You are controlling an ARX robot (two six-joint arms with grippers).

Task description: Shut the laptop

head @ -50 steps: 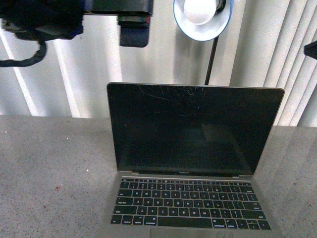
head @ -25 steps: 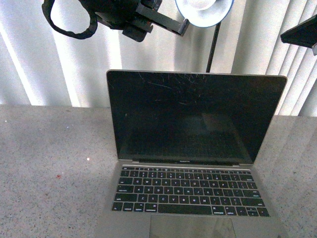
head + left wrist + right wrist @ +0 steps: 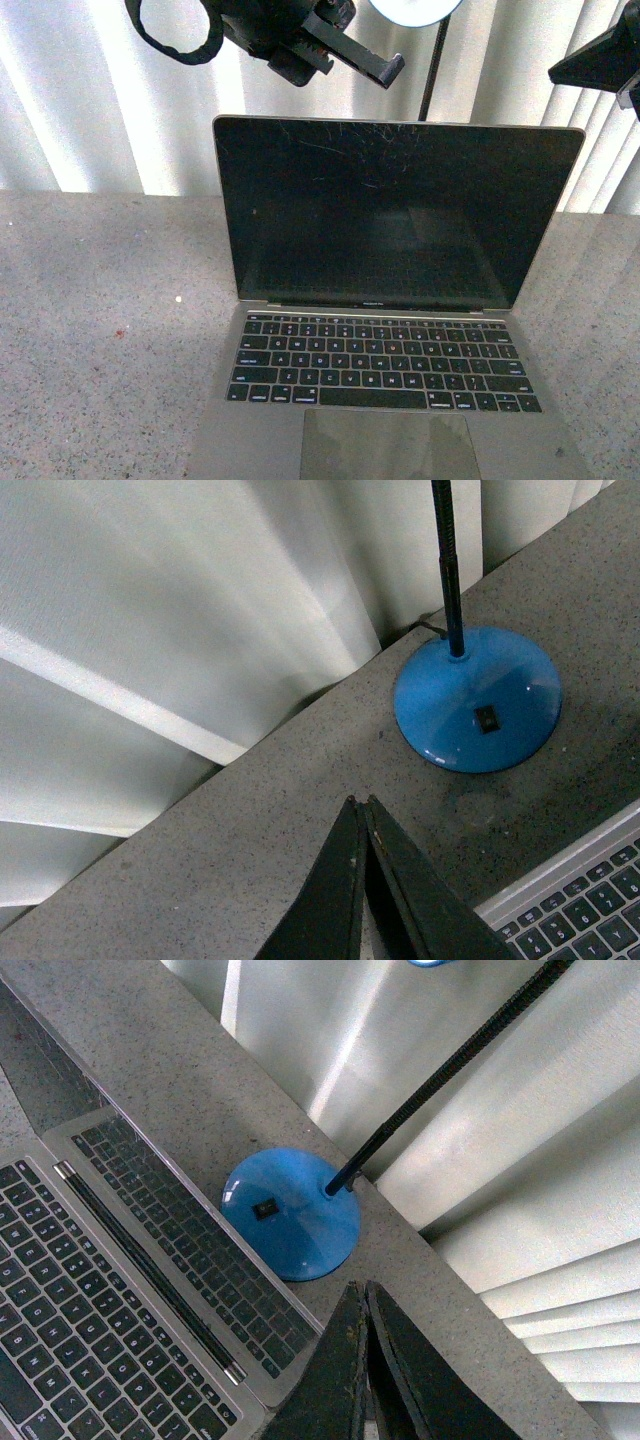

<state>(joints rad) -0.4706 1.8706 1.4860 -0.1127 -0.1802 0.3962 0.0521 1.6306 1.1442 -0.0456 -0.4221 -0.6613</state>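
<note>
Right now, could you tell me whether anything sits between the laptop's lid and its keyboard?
Nothing visible: on the laptop, keyboard and trackpad lie bare. The blue lamp base stands behind the lid, outside its path.

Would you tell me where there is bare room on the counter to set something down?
The widest bare patch of counter lies left of the laptop, back to the curtain. A narrower strip lies along the laptop's right side. Behind the laptop it is crowded: the blue lamp base stands close to its back edge.
</note>
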